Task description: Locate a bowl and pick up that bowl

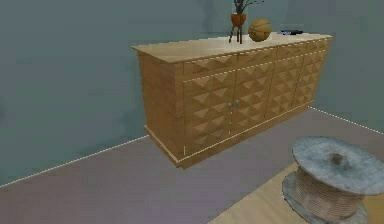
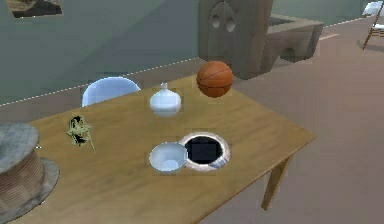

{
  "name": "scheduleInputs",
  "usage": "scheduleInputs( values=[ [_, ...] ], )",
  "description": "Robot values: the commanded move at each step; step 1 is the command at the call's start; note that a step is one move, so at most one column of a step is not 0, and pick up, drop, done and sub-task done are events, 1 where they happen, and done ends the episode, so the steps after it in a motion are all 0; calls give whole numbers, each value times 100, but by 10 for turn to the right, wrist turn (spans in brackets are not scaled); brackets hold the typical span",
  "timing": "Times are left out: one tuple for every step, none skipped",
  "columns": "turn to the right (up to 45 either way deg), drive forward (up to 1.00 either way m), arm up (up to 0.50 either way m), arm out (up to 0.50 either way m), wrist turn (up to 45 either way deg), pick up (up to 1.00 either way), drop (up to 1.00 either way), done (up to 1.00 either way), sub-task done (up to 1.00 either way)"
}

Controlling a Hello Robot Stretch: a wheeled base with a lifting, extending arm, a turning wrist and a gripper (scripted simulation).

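A small white bowl (image 2: 168, 157) stands on the wooden table (image 2: 120, 185) in the arm side view, near the table's middle. Touching it on the right is a round dish (image 2: 205, 151) with a white rim and a dark inside. Farther back stands a white vase (image 2: 165, 101), with a basketball (image 2: 215, 78) to its right at the table's far edge.
On the table's left end lie a wooden spool (image 2: 20, 172) (image 1: 335, 180) and a small dried sprig (image 2: 80, 130). A pale blue chair (image 2: 110, 90) stands behind the table. The forward view has a long wooden sideboard (image 1: 235, 90) bearing a plant (image 1: 238, 20) and a ball (image 1: 260, 30). Open floor (image 2: 330, 120) lies right of the table.
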Motion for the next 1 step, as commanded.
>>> scheduleInputs(
  values=[
    [0, 0, 50, 0, 0, 0, 0, 0, 0]
  ],
)
